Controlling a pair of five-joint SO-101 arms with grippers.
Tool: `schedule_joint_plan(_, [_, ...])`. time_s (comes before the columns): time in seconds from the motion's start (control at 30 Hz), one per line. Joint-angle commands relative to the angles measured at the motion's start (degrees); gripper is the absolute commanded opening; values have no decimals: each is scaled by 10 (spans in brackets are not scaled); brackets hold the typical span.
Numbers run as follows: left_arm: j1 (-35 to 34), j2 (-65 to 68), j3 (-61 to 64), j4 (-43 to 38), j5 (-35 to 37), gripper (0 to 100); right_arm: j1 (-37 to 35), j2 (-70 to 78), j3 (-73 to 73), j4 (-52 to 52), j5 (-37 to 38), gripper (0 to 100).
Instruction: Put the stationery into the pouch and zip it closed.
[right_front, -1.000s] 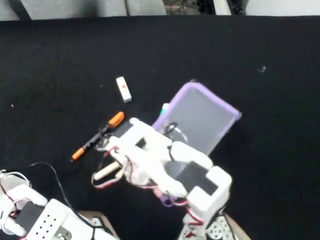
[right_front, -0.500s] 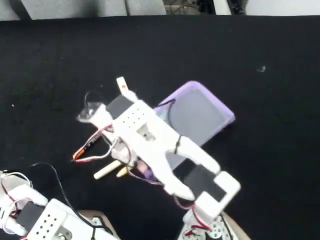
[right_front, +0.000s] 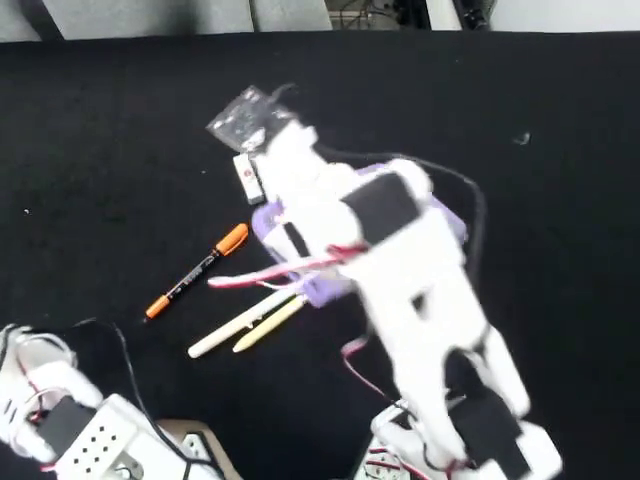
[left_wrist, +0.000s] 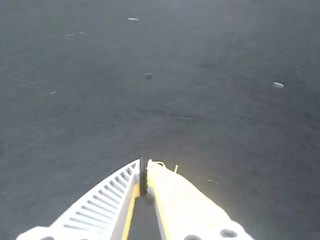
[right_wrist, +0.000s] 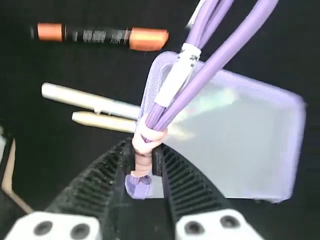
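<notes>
Counter: a flat, matte black surface (right_front: 560, 200), with fine pale specks showing in the left wrist view.
Pouch: a flat rectangle with rounded corners (right_front: 318, 290). It has a translucent, frosted panel and a soft lilac border. It lies near the middle of the counter, mostly hidden under the right arm in the high view. The right wrist view shows its cloudy panel and rounded lilac rim (right_wrist: 235, 140).
Cord: smooth, round lilac cords (right_wrist: 155, 117) bundled by a white sleeve and a pink collar, ending in a small knobbly lilac tip.
Right tool: two black ribbed fingers (right_wrist: 142, 150) pressed narrowly together, clamping the cord at its pink collar, just beside the pouch's corner.
Right arm: blocky white plastic with black patches and red wires (right_front: 400, 260), stretching from the near edge across the pouch.
Left tool: one white ribbed finger and one smooth yellow finger (left_wrist: 145, 180), tips pressed together with nothing between them, over bare counter.
Left arm: its white perforated base (right_front: 90, 440) sits at the near-left corner.
Marker: a slim black barrel with orange ends (right_front: 195, 272), lying on a diagonal on the left-edge side of the pouch.
Pens: one white (right_front: 235, 327) and one cream (right_front: 270, 323), both thin cylinders. They lie side by side toward the near edge from the marker, their ends meeting the pouch's border.
White block: a small oblong (right_front: 243, 178), toward the far edge from the marker.
</notes>
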Motion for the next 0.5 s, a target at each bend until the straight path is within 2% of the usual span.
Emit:
schedule_joint_plan(0.0, [109, -4, 9, -4, -8, 34, 11, -69, -62, 18, 4, 11])
schedule_joint_plan(0.07, [166, -4, -7, -4, -8, 64, 11, -88, -85, 18, 4, 11])
schedule_joint_plan(0.33, [371, -5, -119, -3, -4, 330, 11, -160, -116, 22, 2, 11])
schedule_joint_plan(0.47, [486, -5, -176, 1, -4, 356, 12, -191, -116, 22, 0, 11])
